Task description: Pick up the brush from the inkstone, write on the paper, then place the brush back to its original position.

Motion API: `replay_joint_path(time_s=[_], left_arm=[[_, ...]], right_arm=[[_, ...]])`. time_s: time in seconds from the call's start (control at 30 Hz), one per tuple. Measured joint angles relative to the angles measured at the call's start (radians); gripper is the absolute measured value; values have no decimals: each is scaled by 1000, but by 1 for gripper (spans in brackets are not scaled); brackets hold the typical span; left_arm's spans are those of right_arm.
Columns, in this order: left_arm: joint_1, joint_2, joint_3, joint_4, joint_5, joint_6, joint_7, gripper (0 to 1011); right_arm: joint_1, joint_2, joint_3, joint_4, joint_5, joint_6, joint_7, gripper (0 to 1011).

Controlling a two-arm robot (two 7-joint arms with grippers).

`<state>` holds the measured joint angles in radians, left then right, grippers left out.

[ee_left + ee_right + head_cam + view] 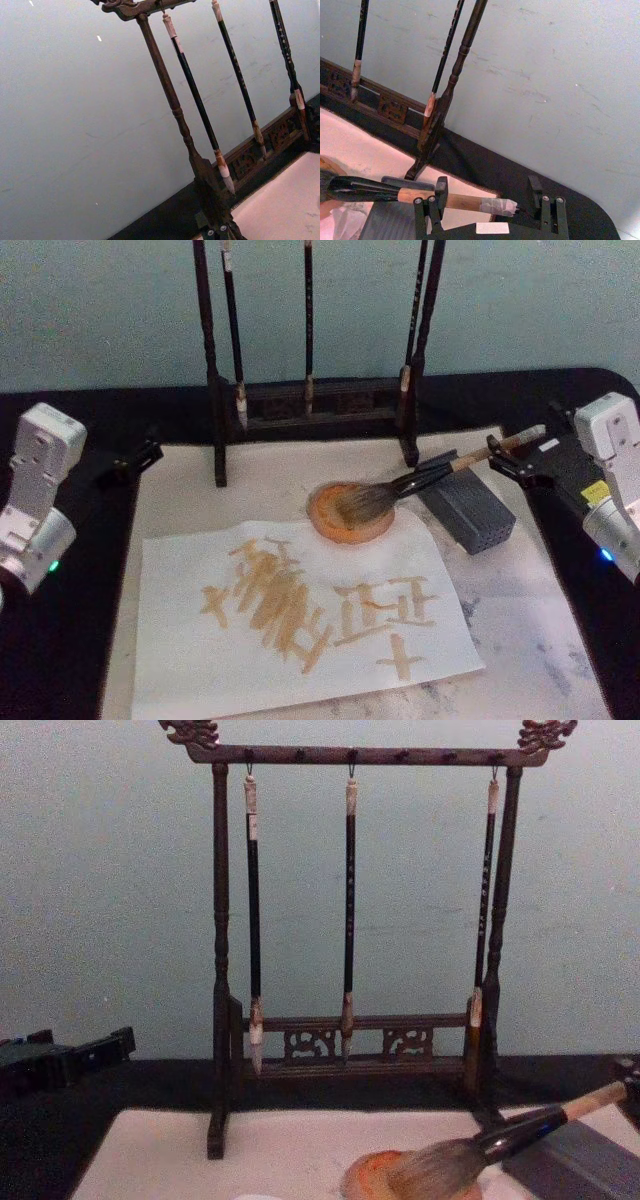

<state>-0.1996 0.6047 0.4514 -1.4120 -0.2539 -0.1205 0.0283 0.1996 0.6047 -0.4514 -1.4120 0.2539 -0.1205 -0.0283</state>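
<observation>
The brush (pixel 400 488) lies at a slant, its bushy grey-brown head on a round orange dish (pixel 330 525) and its black collar across the dark grey rectangular inkstone (pixel 470 512). In the chest view the brush (pixel 500 1140) rises to the right from the dish (pixel 370 1178). My right gripper (pixel 508 455) is open at the handle's far end. The right wrist view shows its two fingers (pixel 440 192) wide apart, with the taped tan handle (pixel 465 202) lying beside one finger. The white paper (pixel 180 640) in front carries tan brush strokes. My left gripper (pixel 125 462) is parked at the mat's left edge.
A dark wooden brush rack (pixel 310 410) with three thin hanging brushes (pixel 350 900) stands at the back of the pale mat (pixel 560 640). The rack's right post (pixel 445 100) rises to the left of the right gripper. A black table (pixel 60 640) surrounds the mat.
</observation>
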Motion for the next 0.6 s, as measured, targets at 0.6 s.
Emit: replay_joint_path(time_s=[0.6], left_arm=[[0,0,0,0,0,0,0,1002]], right_arm=[[0,0,0,0,0,0,0,1008]])
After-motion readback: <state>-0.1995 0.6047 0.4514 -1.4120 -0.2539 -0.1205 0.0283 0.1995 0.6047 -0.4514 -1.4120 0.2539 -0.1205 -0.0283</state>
